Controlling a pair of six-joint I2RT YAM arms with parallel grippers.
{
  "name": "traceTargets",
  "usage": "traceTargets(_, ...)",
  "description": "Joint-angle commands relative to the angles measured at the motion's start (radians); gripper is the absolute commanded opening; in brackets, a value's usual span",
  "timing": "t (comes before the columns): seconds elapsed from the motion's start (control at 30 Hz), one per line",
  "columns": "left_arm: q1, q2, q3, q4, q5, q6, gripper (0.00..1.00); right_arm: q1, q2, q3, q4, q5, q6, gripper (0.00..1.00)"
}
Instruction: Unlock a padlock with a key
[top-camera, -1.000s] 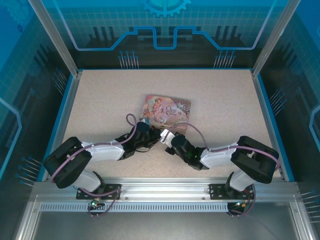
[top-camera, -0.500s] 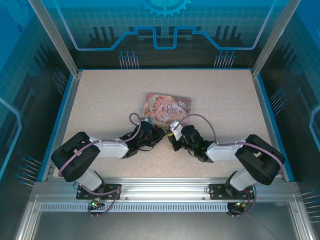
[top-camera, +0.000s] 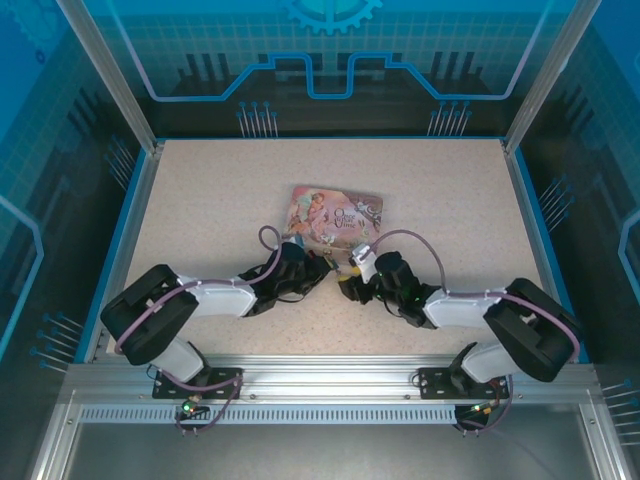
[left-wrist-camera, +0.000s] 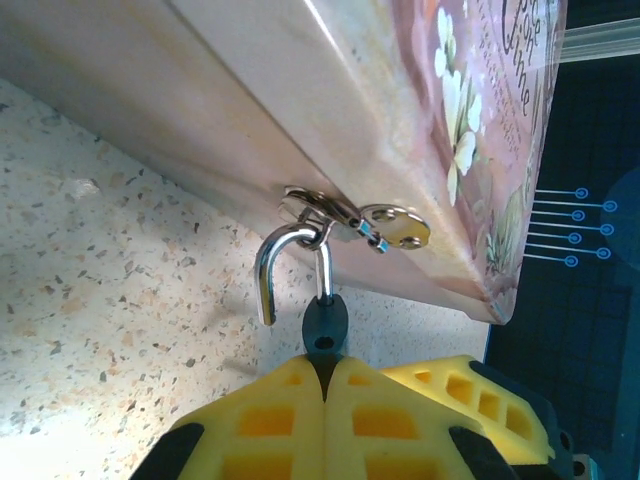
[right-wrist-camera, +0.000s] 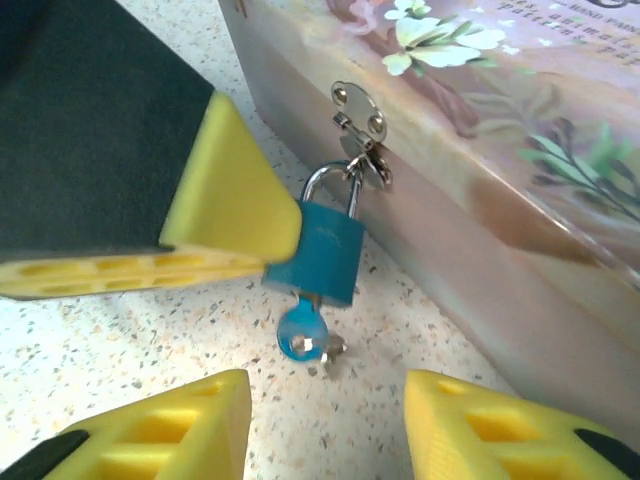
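Observation:
A small blue padlock (right-wrist-camera: 325, 250) hangs by its metal shackle (left-wrist-camera: 275, 265) from the hasp (right-wrist-camera: 360, 135) on the front of the pink tin (top-camera: 335, 215). My left gripper (left-wrist-camera: 323, 365) is shut on the padlock body (left-wrist-camera: 324, 325). In the left wrist view one shackle leg hangs free beside the body. The blue-headed key (right-wrist-camera: 303, 335) sticks out of the padlock's underside. My right gripper (right-wrist-camera: 325, 400) is open just in front of the key, fingers on either side and not touching it. Both grippers meet at the tin's near edge, the left gripper (top-camera: 318, 268) facing the right gripper (top-camera: 350, 275).
The pink tin (right-wrist-camera: 480, 130) lies flat on the speckled table (top-camera: 200, 200), just beyond both grippers. A blue-rimmed wall (top-camera: 140, 220) bounds the table on the left, right and far sides. The left gripper's yellow finger (right-wrist-camera: 230, 215) crowds the padlock's left side.
My right gripper has opened and let go of the key, which stays in the padlock. Both arms stayed at the tin's front; the left stays shut on the padlock.

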Motion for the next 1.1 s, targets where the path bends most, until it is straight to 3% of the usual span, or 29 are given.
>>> traceTargets(0.0, 0.011, -0.035, -0.027, -0.035, -0.025, 0.043, 0.00, -0.031, -0.094, -0.012, -0.081, -0.014, 0.014, 0.56)
traceTargets(0.23, 0.016, -0.002, -0.051, -0.025, -0.024, 0.045, 0.00, -0.124, -0.213, 0.061, -0.341, 0.047, 0.112, 0.65)
traceTargets(0.4, 0.016, 0.032, -0.035, -0.042, -0.030, 0.068, 0.00, -0.142, -0.225, 0.115, -0.474, 0.166, 0.166, 0.67)
traceTargets(0.5, 0.016, 0.053, -0.034, -0.037, -0.031, 0.071, 0.01, -0.169, -0.207, 0.140, -0.515, 0.170, 0.197, 0.70)
traceTargets(0.77, 0.016, 0.034, -0.025, -0.062, -0.045, 0.109, 0.29, -0.218, -0.135, 0.197, -0.534, 0.084, 0.249, 0.83)
traceTargets(1.07, 0.059, -0.273, 0.013, -0.358, -0.140, 0.290, 0.53, -0.291, -0.167, 0.201, -0.533, -0.001, 0.265, 0.96)
